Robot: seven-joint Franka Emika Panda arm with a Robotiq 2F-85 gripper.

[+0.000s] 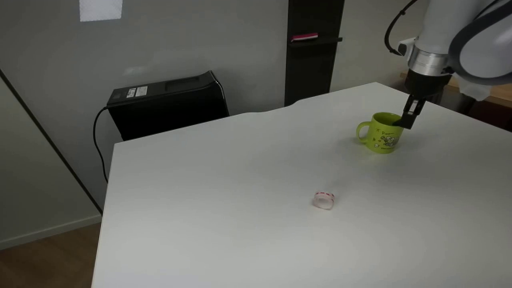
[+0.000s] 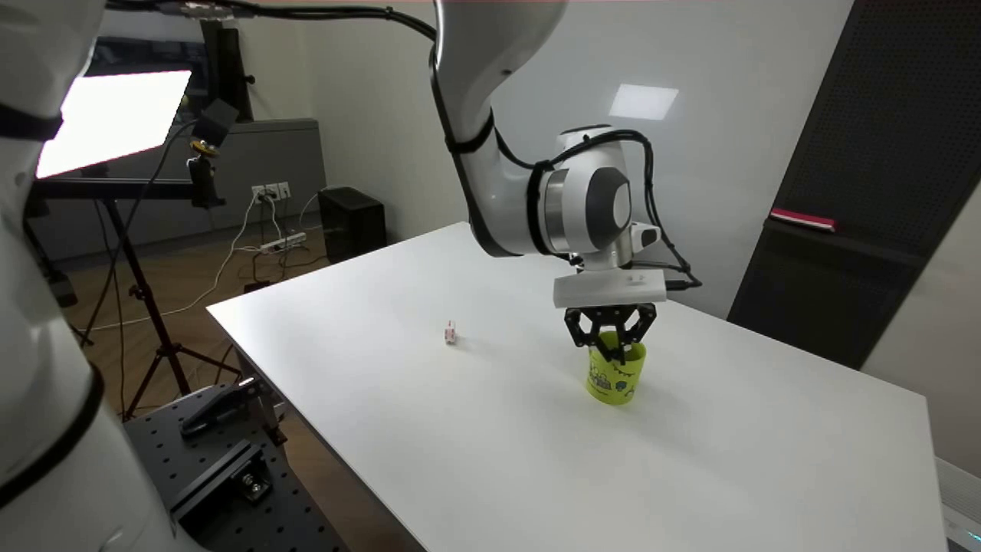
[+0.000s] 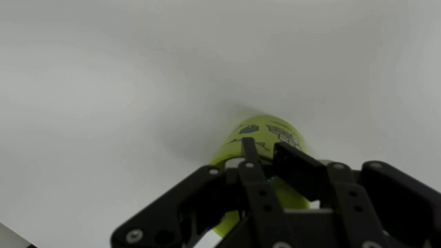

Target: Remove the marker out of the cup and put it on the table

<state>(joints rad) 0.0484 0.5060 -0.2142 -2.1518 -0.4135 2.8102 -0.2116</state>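
A lime-green mug with dark cartoon print (image 1: 382, 140) stands upright on a large plain white flat-topped surface (image 1: 224, 192). At its mouth is a black two-fingered gripper (image 3: 263, 148), carried by a white-and-grey robot arm (image 2: 490, 184); its jaws point down at a slant. In an exterior view the jaws overlap the rim on the side away from the curved lime-green handle (image 1: 359, 132), and in the wrist view their tips pass across the rim and the printed outer wall. Whether they touch the mug cannot be told. The jaws stand close together, a narrow gap showing at the tips; whether they pinch anything farther in is unclear. The marker cannot be made out against the dark jaws and shaded mouth, so I cannot tell if it sits inside the mug or between the jaws. A small clear ring with red marks (image 1: 324, 201) lies on the surface, well apart from mug and jaws.
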